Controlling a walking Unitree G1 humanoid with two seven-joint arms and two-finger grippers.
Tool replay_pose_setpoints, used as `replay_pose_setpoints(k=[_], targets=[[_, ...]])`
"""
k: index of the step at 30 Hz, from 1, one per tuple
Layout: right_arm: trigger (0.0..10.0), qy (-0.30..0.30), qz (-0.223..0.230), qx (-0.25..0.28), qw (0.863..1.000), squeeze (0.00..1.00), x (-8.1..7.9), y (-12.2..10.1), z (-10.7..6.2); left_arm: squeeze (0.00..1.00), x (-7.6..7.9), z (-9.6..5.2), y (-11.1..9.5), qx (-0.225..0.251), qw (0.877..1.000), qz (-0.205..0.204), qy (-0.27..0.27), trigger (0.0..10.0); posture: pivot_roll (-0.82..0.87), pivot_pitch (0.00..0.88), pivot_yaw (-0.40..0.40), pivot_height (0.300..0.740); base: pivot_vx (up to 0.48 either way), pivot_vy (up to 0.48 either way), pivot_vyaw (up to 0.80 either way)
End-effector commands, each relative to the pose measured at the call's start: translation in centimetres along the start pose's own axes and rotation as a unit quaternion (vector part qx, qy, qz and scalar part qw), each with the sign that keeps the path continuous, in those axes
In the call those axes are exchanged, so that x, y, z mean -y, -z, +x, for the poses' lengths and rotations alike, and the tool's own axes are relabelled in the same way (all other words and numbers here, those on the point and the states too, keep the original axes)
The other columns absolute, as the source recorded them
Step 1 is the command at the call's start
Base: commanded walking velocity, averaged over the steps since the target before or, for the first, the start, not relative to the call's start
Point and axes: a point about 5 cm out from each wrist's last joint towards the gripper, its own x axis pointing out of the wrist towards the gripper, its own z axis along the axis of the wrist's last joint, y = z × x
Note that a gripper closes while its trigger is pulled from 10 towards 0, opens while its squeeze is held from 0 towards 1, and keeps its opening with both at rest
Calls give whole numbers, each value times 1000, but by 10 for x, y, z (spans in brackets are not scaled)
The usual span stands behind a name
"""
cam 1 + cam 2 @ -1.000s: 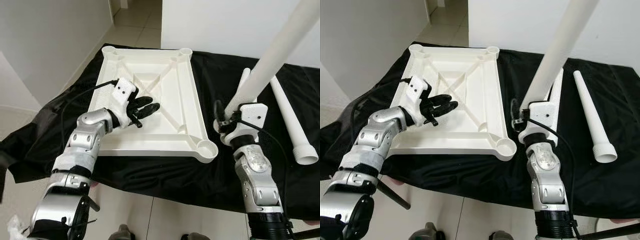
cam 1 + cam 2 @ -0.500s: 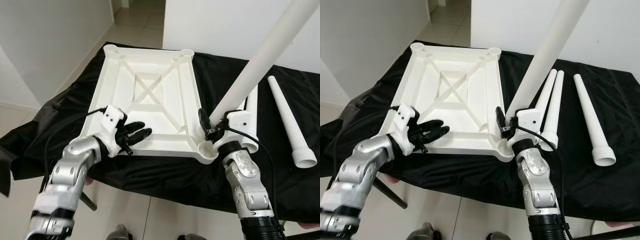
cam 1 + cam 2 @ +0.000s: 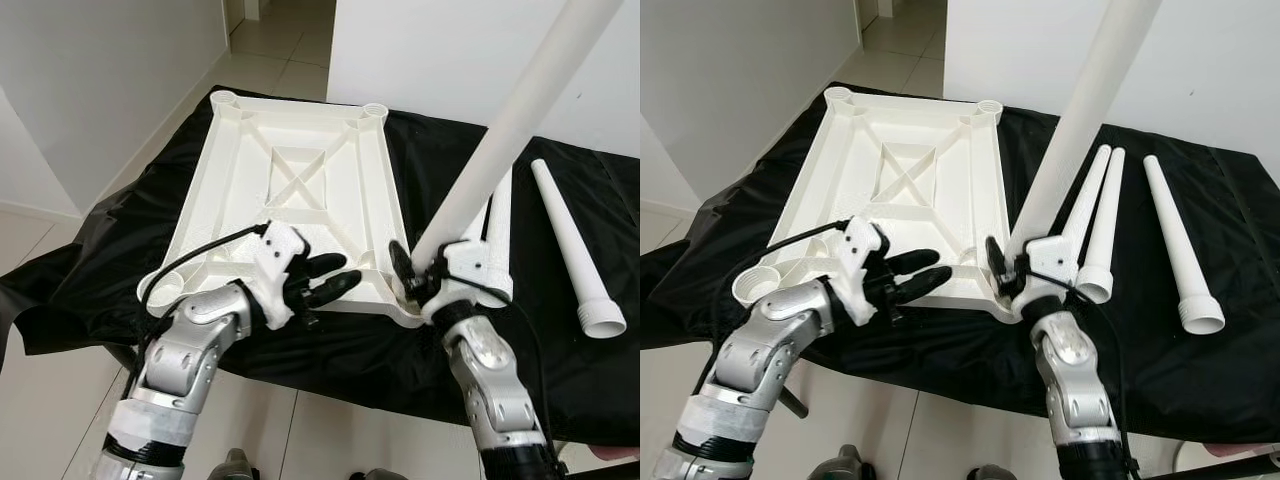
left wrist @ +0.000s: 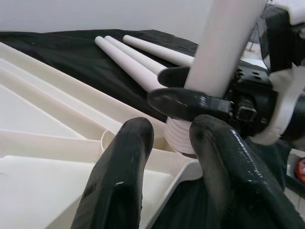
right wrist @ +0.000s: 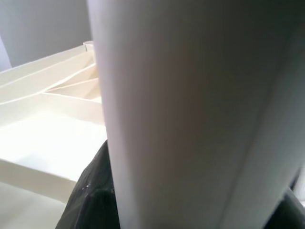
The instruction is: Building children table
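Left eye view. White tabletop (image 3: 290, 190) lying underside up on the black cloth (image 3: 90, 250) over the desk. Right claw (image 3: 420, 285) clamped on a long white leg (image 3: 510, 130), threaded end now at the tabletop's near right corner socket (image 3: 405, 300); a second ago held just to the right of the tabletop. Left claw (image 3: 325, 282), fingers narrowly parted and holding nothing, now at the tabletop's near edge close to that socket, earlier over its middle.

Right eye view. Two spare legs (image 3: 1095, 225) lying side by side just right of the tabletop, a third leg (image 3: 1180, 250) farther right.

Left wrist view. Black fingers (image 4: 119, 176) slightly apart, pointing at the threaded end (image 4: 178, 138) seated at the socket.

Right wrist view. Held leg (image 5: 190, 109) close before the lens, tabletop ribs (image 5: 57, 90) behind.
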Motion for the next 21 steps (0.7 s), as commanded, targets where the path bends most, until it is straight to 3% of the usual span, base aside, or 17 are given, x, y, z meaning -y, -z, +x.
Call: replay_pose_setpoints(k=[1, 5, 7, 21], targets=[[10000, -1, -4, -11, 1000, 0, 2, 4, -4, 0, 4, 4, -2, 0, 1000, 5, 5, 10000, 88, 3, -53, 740, 0, 0, 0], [10000, 2, -5, -15, 1000, 0, 3, 6, -7, 0, 6, 6, -2, -2, 1000, 12, 7, 10000, 88, 3, -53, 740, 0, 0, 0], [10000, -9, -17, -37, 999, 0, 3, 17, -18, 0, 12, 9, 1, -15, 999, 17, 37, 10000, 70, 4, -39, 740, 0, 0, 0], [10000, -85, -70, -83, 991, 0, -6, 35, -25, 0, 16, 7, 0, -26, 998, 24, 58, 10000, 69, 6, -34, 740, 0, 0, 0]])
